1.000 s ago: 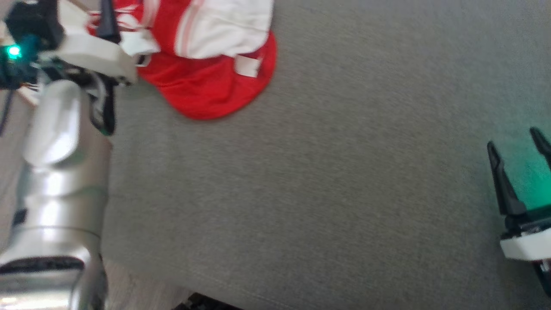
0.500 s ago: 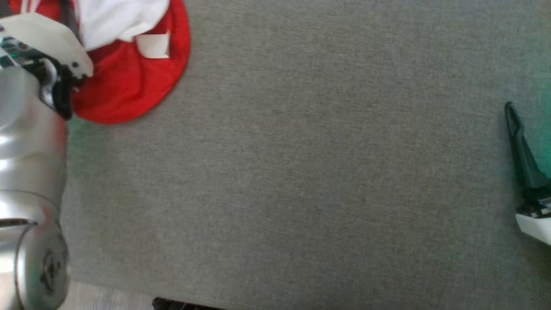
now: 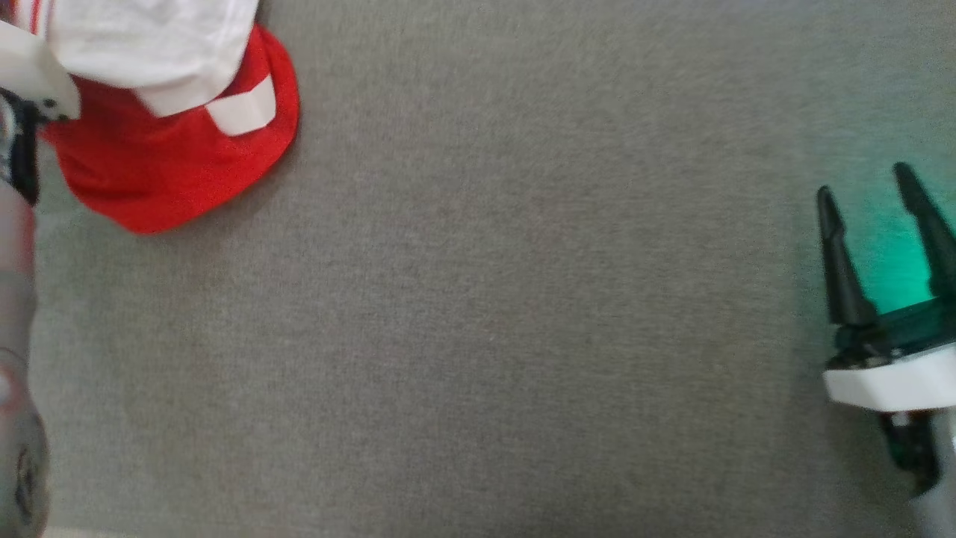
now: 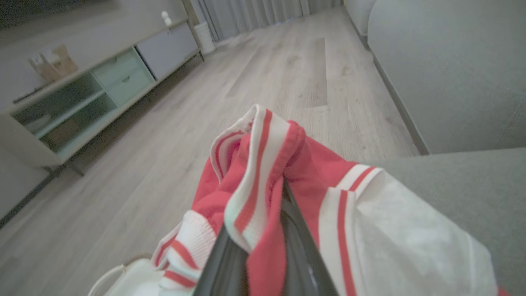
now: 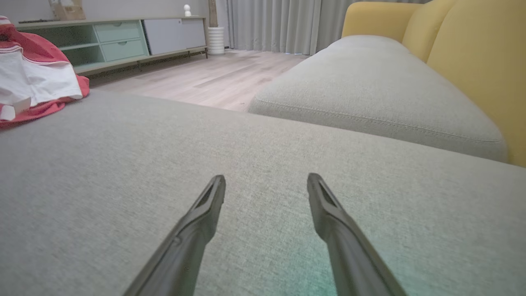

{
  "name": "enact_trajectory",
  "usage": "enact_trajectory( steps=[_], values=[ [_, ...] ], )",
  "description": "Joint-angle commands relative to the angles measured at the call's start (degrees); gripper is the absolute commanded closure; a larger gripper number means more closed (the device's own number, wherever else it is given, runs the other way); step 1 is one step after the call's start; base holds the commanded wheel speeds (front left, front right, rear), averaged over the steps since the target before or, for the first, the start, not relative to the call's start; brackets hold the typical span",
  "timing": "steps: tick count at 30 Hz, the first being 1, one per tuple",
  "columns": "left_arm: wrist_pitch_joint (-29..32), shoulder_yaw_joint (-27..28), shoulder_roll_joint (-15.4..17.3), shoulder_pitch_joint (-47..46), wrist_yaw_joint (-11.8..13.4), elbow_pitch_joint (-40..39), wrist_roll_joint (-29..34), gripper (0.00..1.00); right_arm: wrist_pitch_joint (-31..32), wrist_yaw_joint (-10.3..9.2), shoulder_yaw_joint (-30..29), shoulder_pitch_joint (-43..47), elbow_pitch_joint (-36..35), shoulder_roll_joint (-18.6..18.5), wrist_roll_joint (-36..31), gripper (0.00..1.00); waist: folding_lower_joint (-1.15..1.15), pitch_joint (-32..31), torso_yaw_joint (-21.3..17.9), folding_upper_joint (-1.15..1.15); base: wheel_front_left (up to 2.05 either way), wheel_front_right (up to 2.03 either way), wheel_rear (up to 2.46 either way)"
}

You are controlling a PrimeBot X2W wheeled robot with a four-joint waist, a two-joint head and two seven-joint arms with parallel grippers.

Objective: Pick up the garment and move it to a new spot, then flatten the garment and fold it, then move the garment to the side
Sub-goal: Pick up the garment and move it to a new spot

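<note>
The left tool [image 4: 263,230] is pressed together on a bunched fold of the red and white striped fabric garment [image 4: 370,230]. In the left wrist view its two dark fingers [image 4: 302,250] rise from the bottom edge and vanish into the cloth, with a striped band draped over them. In the head view the white housing of the left arm [image 3: 33,82] sits in the upper left corner, overlapping the garment [image 3: 172,164]. The garment's rounded red hem lies on the grey woven fabric sofa cushion [image 3: 478,336], with a white panel heaped on top of the red.

In the right wrist view the garment [image 5: 37,82] lies at the far left edge of the frame, on the cushion [image 5: 123,172]. Behind it are a pale wooden floor [image 5: 205,82] and a low cabinet with mint-green drawers [image 5: 119,43]. Grey curtains [image 5: 279,24] hang at the top centre, and a yellow upholstered sofa back [image 5: 472,49] fills the upper right.

The right tool [image 3: 865,187] is at the right edge of the head view, well apart from the garment. Its fingers are spread and hold nothing, and a green glow falls on the cushion between them. The right wrist view shows the same tool [image 5: 266,181] low over bare grey fabric.
</note>
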Motion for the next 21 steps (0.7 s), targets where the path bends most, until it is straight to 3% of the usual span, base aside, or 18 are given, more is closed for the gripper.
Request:
enact_trajectory(
  steps=[1,6,12,21],
  values=[
    [-1.5,-0.4,5.0,-1.3,-0.4,-2.6,1.0,1.0,0.0,0.36,1.2,1.0,-0.9,0.7,0.2,0.0,-0.01,-5.4,-3.0,0.0,0.0,0.0,0.0],
    [-4.2,-4.1,5.7,-1.8,-1.3,-6.8,2.9,1.0,0.0,0.36,1.8,1.9,1.4,5.2,0.2,0.0,-0.01,-13.7,-6.4,0.0,0.0,0.0,0.0],
    [-4.7,-8.3,3.4,-0.7,-1.8,-13.4,2.1,1.0,0.0,0.36,2.5,4.0,2.6,8.5,0.1,0.0,-0.01,-21.7,-11.0,0.0,0.0,0.0,0.0],
    [0.2,-20.6,-1.4,5.2,-1.9,-27.2,-6.8,1.0,0.0,0.36,2.0,8.0,3.0,12.1,0.3,0.0,-0.01,-29.2,-16.9,0.0,0.0,0.0,0.0]
  ],
)
